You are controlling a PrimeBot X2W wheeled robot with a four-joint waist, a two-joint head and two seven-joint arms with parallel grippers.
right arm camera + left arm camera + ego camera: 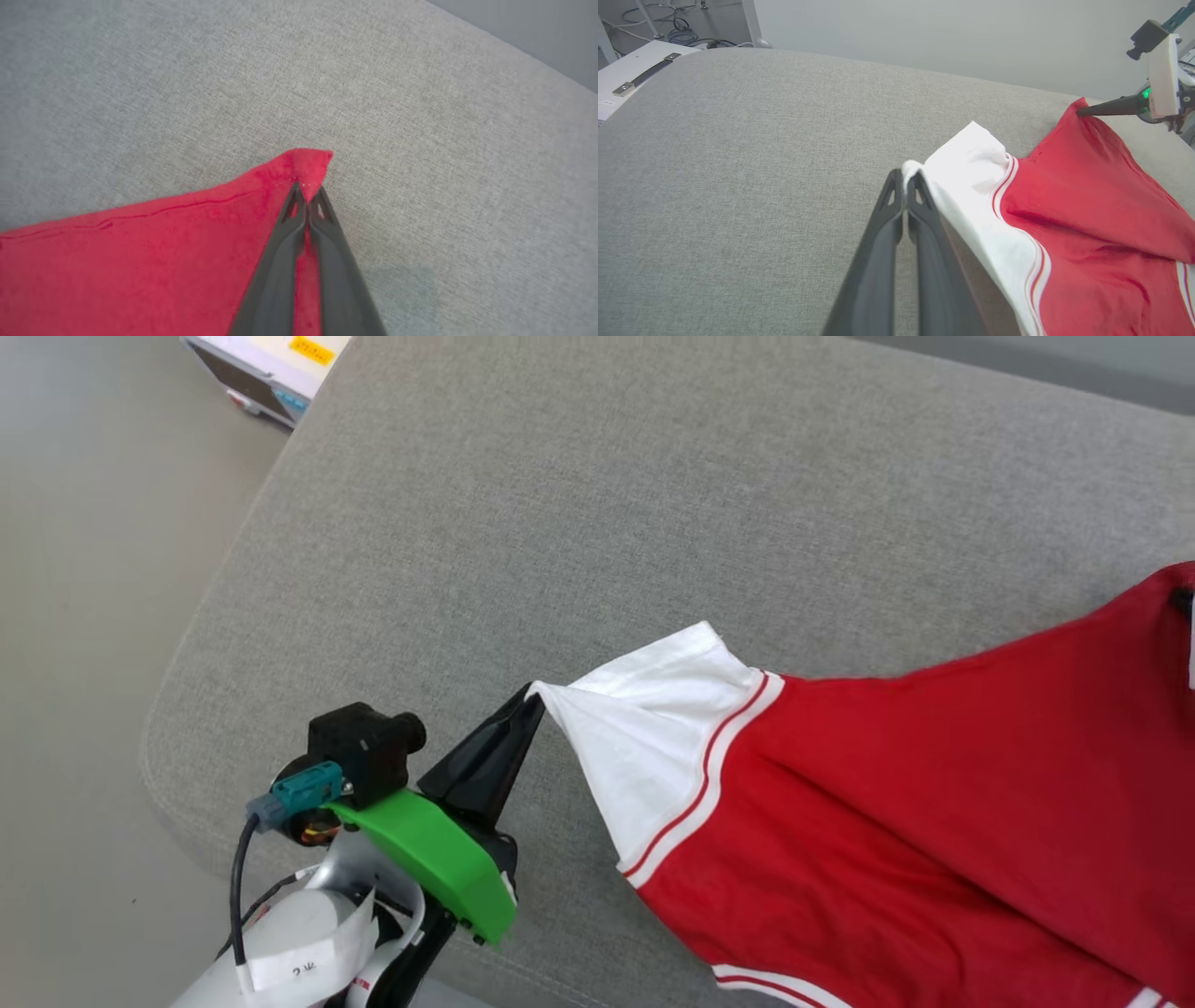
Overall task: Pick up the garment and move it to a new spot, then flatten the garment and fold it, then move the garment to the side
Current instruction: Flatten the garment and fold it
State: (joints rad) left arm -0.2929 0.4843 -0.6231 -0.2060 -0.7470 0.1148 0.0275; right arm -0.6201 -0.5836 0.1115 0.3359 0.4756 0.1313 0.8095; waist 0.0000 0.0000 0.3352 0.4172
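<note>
The garment (915,803), a red jersey with a white sleeve and red-and-white trim, sags onto the grey cushion (579,523). My left gripper (534,698) is shut on the tip of the white sleeve (971,158); its fingertips pinch the cloth in the left wrist view (905,176). My right gripper (306,189) is shut on a red corner of the garment (308,165), and it also appears at the far right of the left wrist view (1080,111). The chest print is hidden.
The grey cushion's rounded edge (163,709) drops to a pale floor (84,616) on the left. A white box (271,364) stands on the floor beyond the cushion's far left corner. Cables (682,32) lie on the floor behind it.
</note>
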